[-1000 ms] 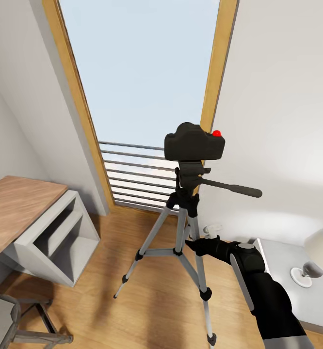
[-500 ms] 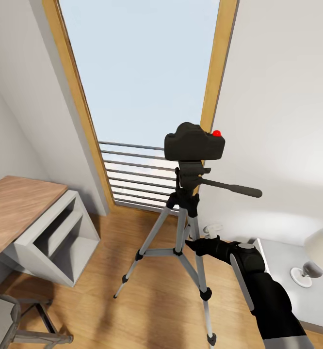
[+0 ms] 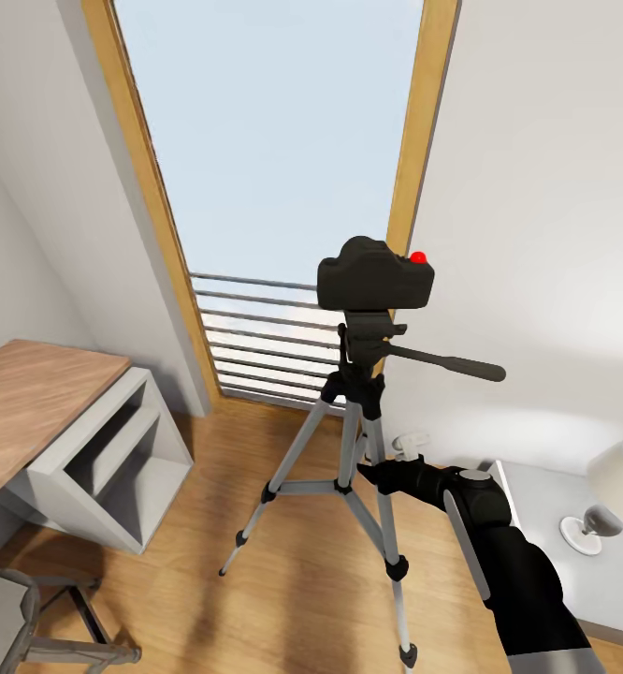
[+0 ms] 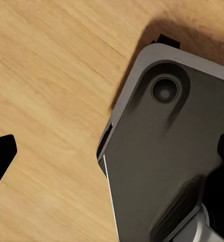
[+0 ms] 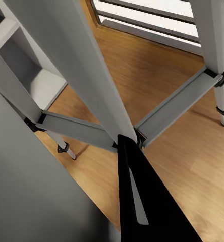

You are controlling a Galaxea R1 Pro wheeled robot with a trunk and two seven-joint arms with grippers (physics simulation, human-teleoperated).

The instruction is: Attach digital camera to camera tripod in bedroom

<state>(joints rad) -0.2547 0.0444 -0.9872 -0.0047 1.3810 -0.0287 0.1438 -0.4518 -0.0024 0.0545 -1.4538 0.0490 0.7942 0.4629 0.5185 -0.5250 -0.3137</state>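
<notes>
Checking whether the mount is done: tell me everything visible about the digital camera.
The digital camera is a small matte black compact body with a rounded hump on top and a bright red round button at its upper right corner. It sits upright and level on the black head of the camera tripod, before the wood-framed window. Nothing else touches it.

A tall window (image 3: 265, 131) with a wood frame (image 3: 148, 187) is filling twelve o'clock, its rail slats (image 3: 269, 342) lying across the bottom. A wooden tabletop (image 3: 26, 402) is sitting at nine o'clock over a grey shelf (image 3: 106, 459). A chair (image 3: 31, 618) is showing at seven, a white lamp (image 3: 615, 496) at four.
</notes>
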